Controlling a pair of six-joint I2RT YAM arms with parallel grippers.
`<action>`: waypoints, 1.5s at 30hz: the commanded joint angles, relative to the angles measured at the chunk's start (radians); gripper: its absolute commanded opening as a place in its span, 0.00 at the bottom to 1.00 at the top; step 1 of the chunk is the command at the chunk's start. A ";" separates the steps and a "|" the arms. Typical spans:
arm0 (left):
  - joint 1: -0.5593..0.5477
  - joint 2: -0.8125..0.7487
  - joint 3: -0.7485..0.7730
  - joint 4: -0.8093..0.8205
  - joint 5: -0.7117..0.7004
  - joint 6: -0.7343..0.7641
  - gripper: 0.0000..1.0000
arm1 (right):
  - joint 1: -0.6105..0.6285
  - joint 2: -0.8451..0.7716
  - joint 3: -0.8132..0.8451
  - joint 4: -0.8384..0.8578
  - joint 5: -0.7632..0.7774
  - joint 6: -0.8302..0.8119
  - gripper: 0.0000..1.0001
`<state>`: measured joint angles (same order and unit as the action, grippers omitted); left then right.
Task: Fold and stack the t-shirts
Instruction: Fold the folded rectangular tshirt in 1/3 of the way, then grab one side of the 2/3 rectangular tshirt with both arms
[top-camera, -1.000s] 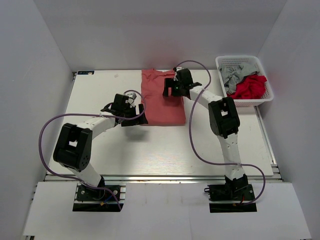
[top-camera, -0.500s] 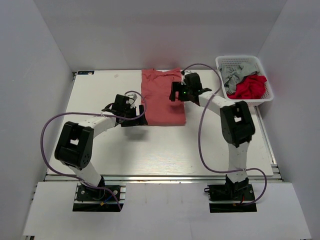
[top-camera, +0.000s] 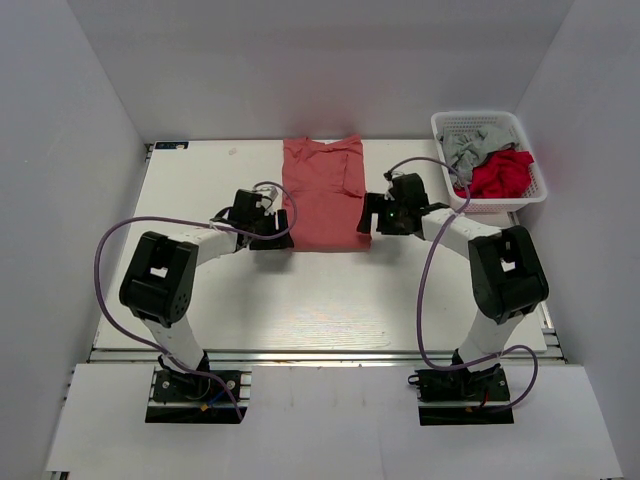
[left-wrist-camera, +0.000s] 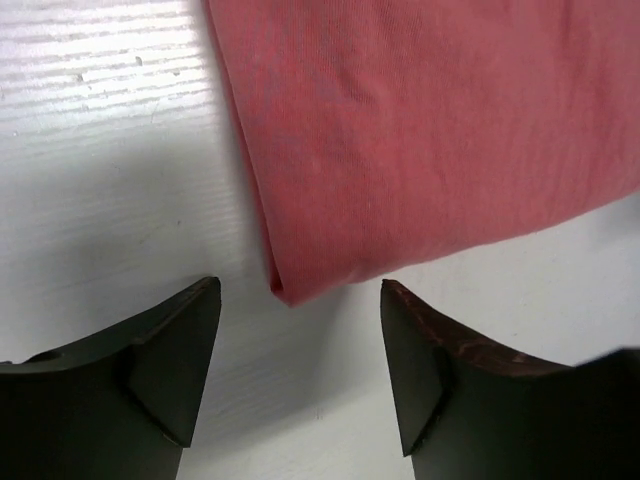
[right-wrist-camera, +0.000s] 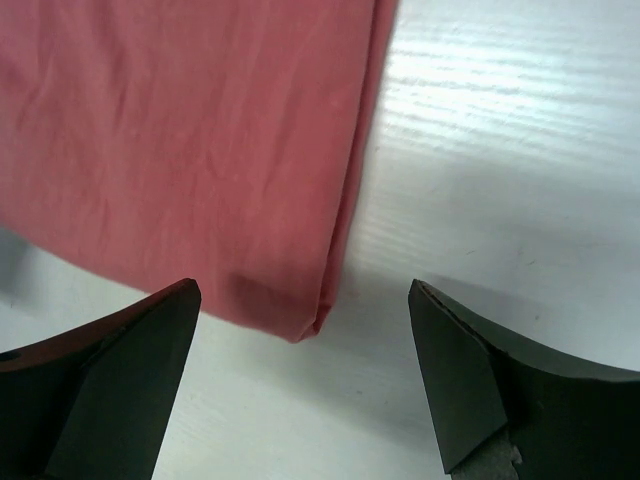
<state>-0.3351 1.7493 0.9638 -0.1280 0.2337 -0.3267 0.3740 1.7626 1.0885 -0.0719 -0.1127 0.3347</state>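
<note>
One folded t-shirt (top-camera: 322, 195) is flanked by the left gripper (left-wrist-camera: 300, 290) and right gripper (right-wrist-camera: 305, 290), both held open; two garments (top-camera: 500, 175) are heaped in one basket (top-camera: 440, 125).

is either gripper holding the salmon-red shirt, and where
Nothing is held. The left gripper and right gripper stand open, each over a near corner of the folded salmon-red cloth t-shirt.

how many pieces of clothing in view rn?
3: salmon t-shirt folded on the table; grey garment and red garment bunched in the white basket, far right. More may hide beneath them.
</note>
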 joint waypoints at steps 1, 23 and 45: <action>0.007 0.022 0.000 0.053 0.015 0.043 0.72 | -0.001 0.009 -0.004 -0.019 -0.097 -0.008 0.90; -0.005 0.067 -0.022 0.130 0.104 0.103 0.00 | 0.002 0.092 -0.053 0.058 -0.191 0.018 0.00; -0.042 -0.707 -0.220 -0.185 0.339 -0.081 0.00 | 0.003 -0.588 -0.155 -0.385 -0.245 -0.083 0.00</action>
<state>-0.3740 1.1484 0.7269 -0.2119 0.5045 -0.3851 0.3763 1.2758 0.8665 -0.3115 -0.3252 0.2882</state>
